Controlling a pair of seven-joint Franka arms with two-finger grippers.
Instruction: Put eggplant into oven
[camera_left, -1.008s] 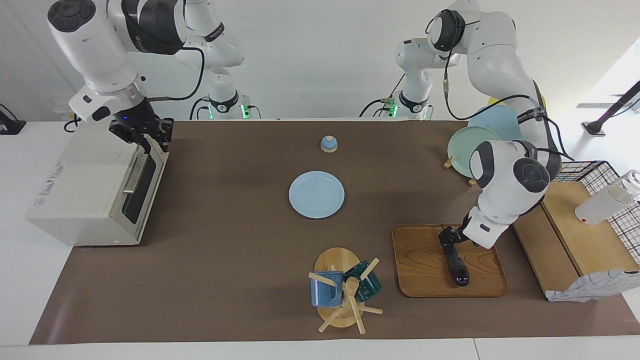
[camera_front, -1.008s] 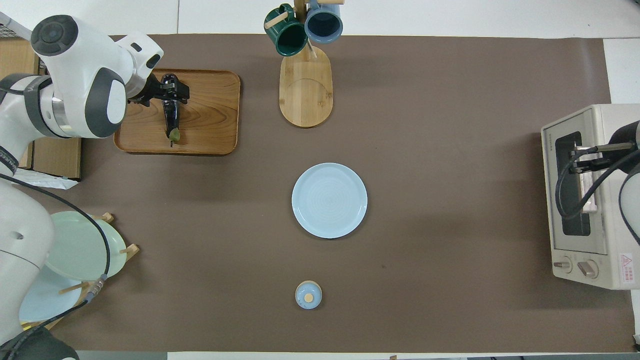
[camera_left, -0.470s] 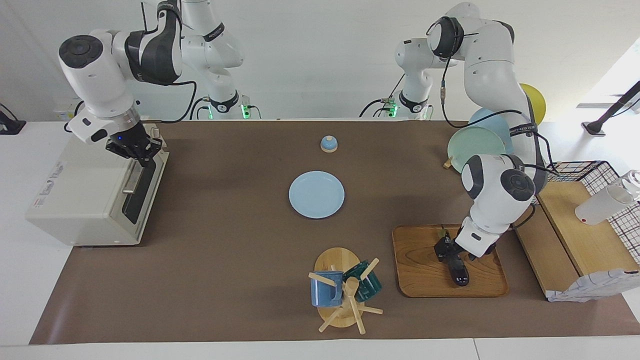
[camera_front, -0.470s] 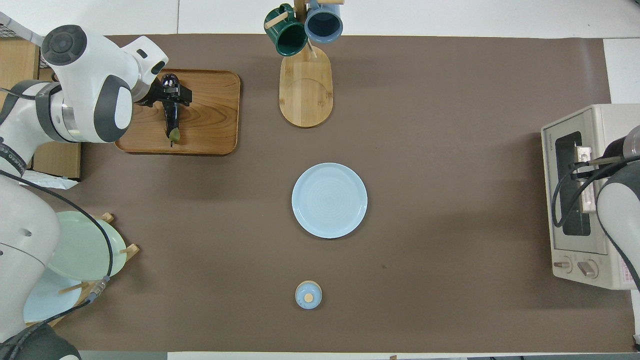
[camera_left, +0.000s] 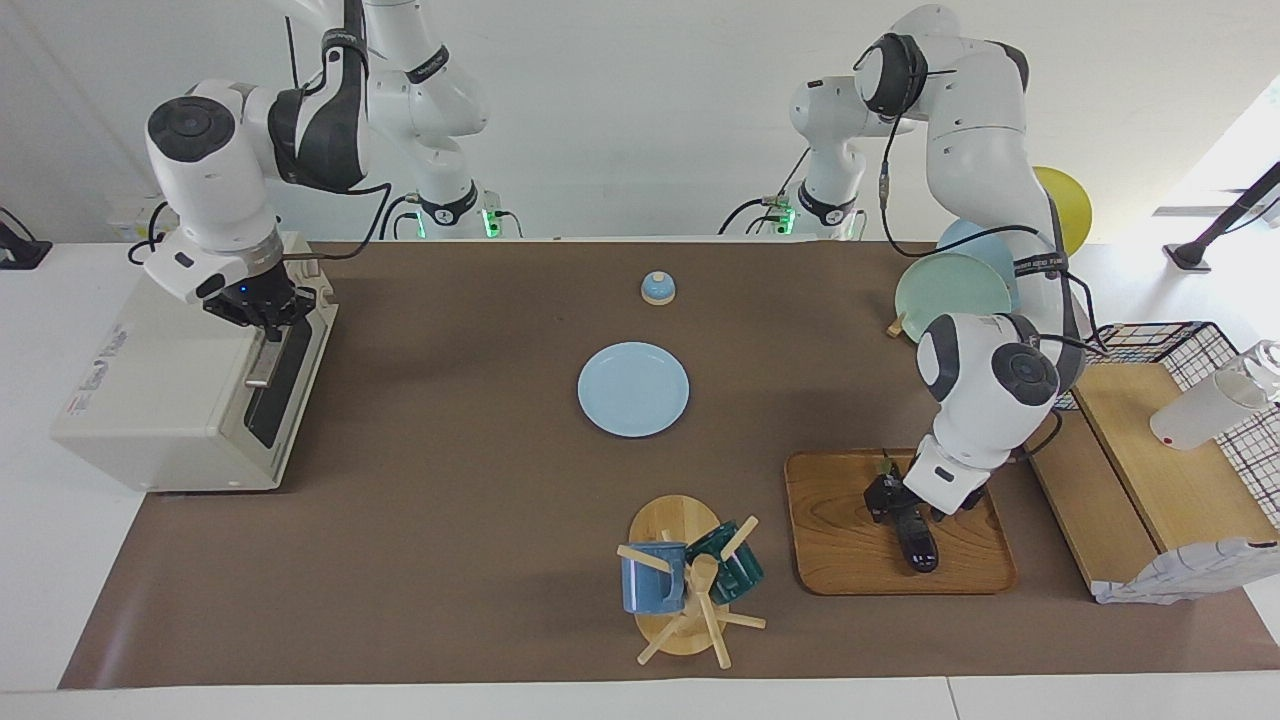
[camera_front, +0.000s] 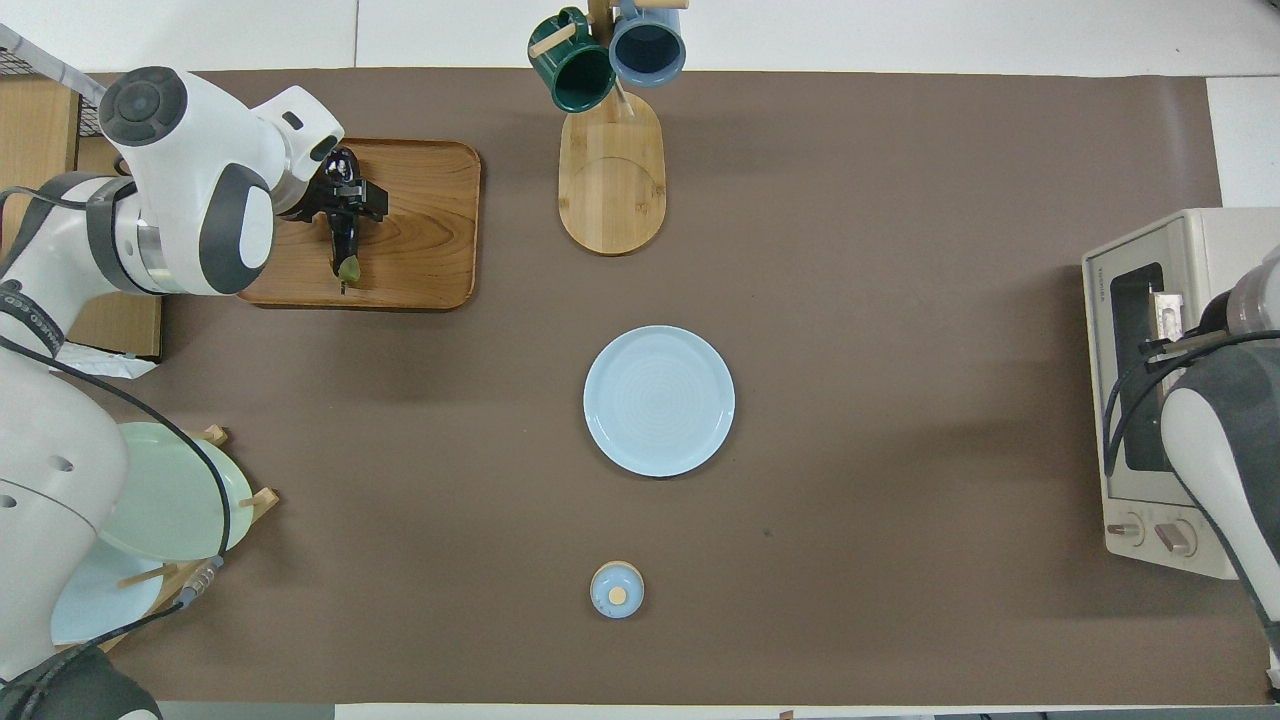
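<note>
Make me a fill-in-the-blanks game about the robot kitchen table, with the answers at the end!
1. The eggplant lies on a wooden ____.
2. The left hand is down at the ____.
3. The right hand is at the handle of the oven, whose door is ____.
4. The round thing in the middle of the table is a light blue ____.

Missing words: tray; eggplant; closed; plate

Overhead: table with a blue plate (camera_front: 659, 400) in the middle.
The left gripper (camera_front: 345, 197) straddles the eggplant (camera_front: 345, 232) on a wooden tray (camera_front: 425, 240) toward the left arm's end from the plate; the oven (camera_front: 1160, 390) stands at the right arm's end.
</note>
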